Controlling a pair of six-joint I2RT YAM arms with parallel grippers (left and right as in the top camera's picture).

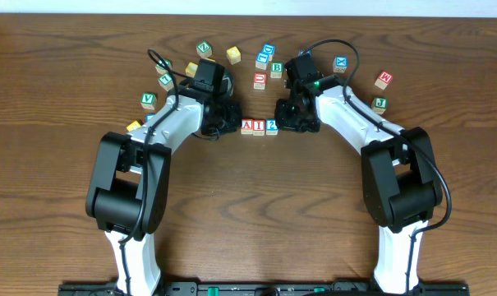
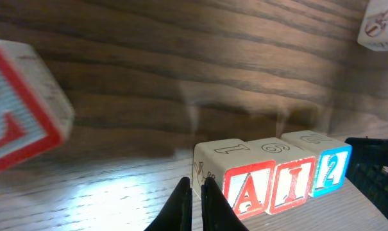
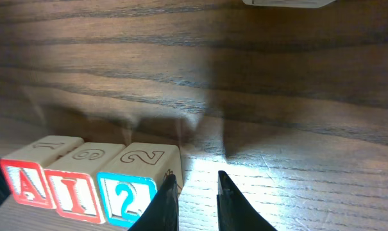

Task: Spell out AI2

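The left gripper (image 2: 195, 185), fingers pressed together, sits at the outer end of the pale wooden cube with red letter A (image 2: 248, 192). The pale red-lettered I cube (image 2: 295, 186) and blue-numbered 2 cube (image 2: 331, 172) touch it in a row. The right gripper (image 3: 195, 175), narrowly spread and empty, stands just beside the 2. Any squaring nudge should be gentle, level and inward.

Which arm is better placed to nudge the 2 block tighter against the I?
Right. The right gripper sits just beside the 2 block at its end of the row; the left gripper, shut, is at the far end by the A block.
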